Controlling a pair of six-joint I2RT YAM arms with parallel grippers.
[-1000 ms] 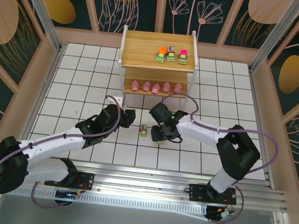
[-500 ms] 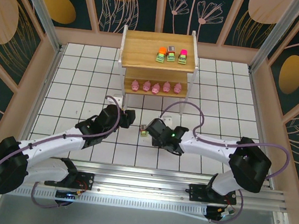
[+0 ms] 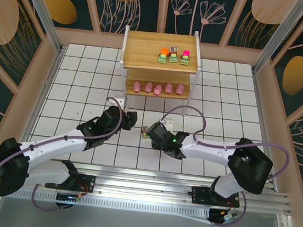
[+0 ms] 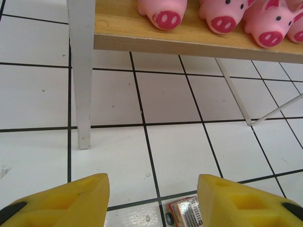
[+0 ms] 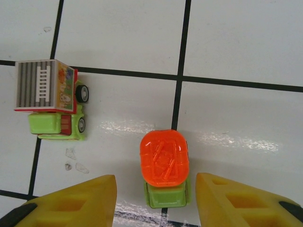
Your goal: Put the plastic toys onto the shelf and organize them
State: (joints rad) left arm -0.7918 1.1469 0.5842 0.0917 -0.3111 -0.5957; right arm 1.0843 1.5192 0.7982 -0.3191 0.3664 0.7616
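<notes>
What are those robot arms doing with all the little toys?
They are tidying toys onto the shelf. Five pink pigs sit on its lower tier and three little vehicles on top. Two more lie on the tiled table: the right gripper hovers open over the orange-topped car, with the grey-topped truck beside it. The left gripper is open near the shelf, holding nothing.

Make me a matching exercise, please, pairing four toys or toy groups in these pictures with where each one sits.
Things:
1. pink pigs
2. orange-topped vehicle
3. ladder truck
4. row of three vehicles

Places:
A. top tier of the shelf
B. on the tiled table, between the fingers of the open right gripper
C. lower tier of the shelf
D. on the tiled table, outside those fingers

Pairs: 1-C; 2-B; 3-D; 4-A
</notes>
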